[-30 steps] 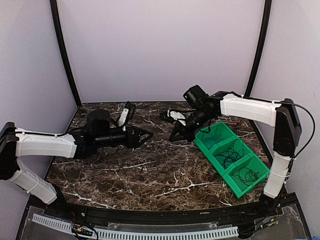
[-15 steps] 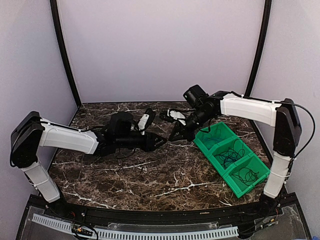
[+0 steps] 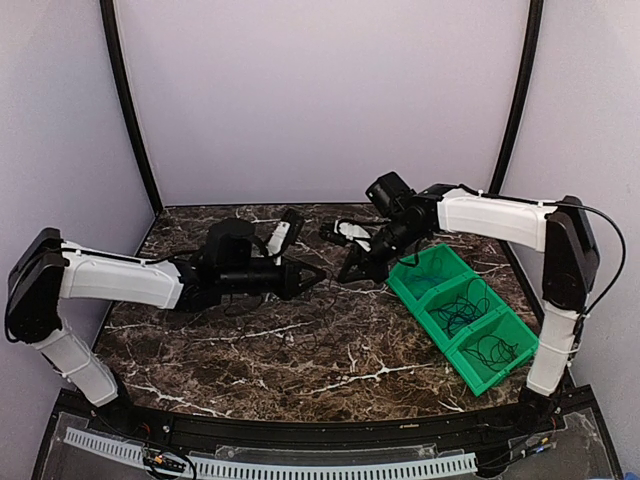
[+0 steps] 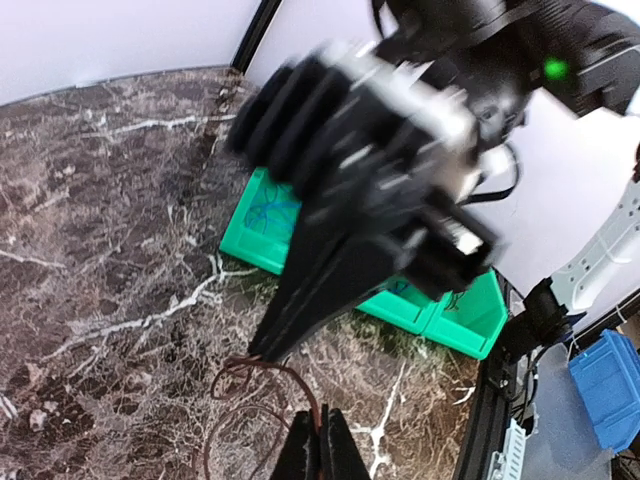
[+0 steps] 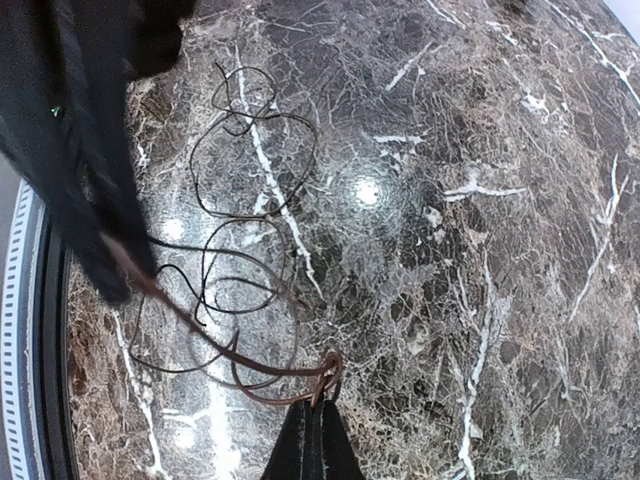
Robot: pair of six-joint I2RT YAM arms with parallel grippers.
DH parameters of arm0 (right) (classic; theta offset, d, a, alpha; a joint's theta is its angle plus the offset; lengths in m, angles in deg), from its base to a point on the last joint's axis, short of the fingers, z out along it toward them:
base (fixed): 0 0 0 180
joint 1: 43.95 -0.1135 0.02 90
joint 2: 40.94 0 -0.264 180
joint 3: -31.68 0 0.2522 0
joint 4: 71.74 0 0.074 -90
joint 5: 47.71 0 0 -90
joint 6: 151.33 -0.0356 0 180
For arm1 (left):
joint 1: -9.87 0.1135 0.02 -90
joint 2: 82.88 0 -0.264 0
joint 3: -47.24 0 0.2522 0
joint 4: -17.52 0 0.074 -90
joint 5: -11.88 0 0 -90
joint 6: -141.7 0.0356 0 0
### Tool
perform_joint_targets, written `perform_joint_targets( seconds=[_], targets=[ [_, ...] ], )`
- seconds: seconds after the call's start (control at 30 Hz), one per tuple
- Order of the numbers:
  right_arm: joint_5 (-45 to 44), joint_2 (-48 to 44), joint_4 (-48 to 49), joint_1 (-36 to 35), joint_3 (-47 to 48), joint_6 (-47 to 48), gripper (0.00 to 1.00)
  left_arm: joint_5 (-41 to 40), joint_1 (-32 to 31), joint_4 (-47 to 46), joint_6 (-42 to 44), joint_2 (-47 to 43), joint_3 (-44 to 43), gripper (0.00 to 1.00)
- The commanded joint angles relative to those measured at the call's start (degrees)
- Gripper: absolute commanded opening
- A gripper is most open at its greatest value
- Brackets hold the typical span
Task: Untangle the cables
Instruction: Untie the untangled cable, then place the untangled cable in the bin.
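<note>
A thin dark brownish cable runs slack between both grippers, well above the marble table. My right gripper is shut on a small loop of the cable. My left gripper is shut on another stretch of it. In the top view the left gripper and the right gripper stand tip to tip near the table's middle back. More thin black cables lie in loose overlapping loops on the table below, tangled with the held one.
A green three-compartment bin stands at the right, just beyond the right gripper. It holds coiled cables: black ones in the nearer compartments and a blue one in the far one. Purple walls close in the back and sides.
The left arm has swung right toward the right gripper, and its jaws have gone from open to shut on the cable. The right arm has stayed put.
</note>
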Motion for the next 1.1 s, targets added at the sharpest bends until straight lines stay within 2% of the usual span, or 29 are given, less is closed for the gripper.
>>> perform_joint_targets(
  seconds=[0.0, 0.33, 0.53, 0.6, 0.63, 0.7, 0.9, 1.07],
  targets=[
    [-1.3, 3.1, 0.9, 1.8, 1.6, -1.9, 0.0, -1.6, 0.4, -3.5, 0.0, -10.5, 1.7, 0.0],
    [-4.1, 6.1, 1.0, 3.1, 3.1, -3.7, 0.0, -9.7, 2.1, 1.7, 4.5, -27.7, 4.0, 0.0],
    [-0.9, 4.8, -0.4, 3.1, 4.0, -3.0, 0.0, -12.9, 2.3, 4.7, 5.7, -28.8, 4.3, 0.0],
    [0.2, 2.5, -1.2, 3.1, 4.1, -2.0, 0.0, -13.1, 2.3, 4.8, 5.0, -27.1, 4.3, 0.13],
    [0.2, 1.4, -1.9, 3.1, 4.4, -1.4, 0.0, -13.2, 2.3, 4.8, 4.6, -26.0, 4.4, 0.29],
    [0.0, -1.5, -4.1, 3.4, 5.2, 0.1, 0.0, -13.9, 2.3, 3.7, 4.6, -25.2, 4.8, 0.39],
    [-2.0, -10.4, -10.5, 6.4, 7.6, 3.7, 0.0, -20.4, 2.3, 1.7, 6.6, -25.4, 6.1, 0.59],
    [-5.1, -17.4, -12.4, 9.1, 9.8, 4.9, 0.0, -22.9, 2.3, 1.7, 7.2, -24.1, 6.2, 0.61]
  ],
)
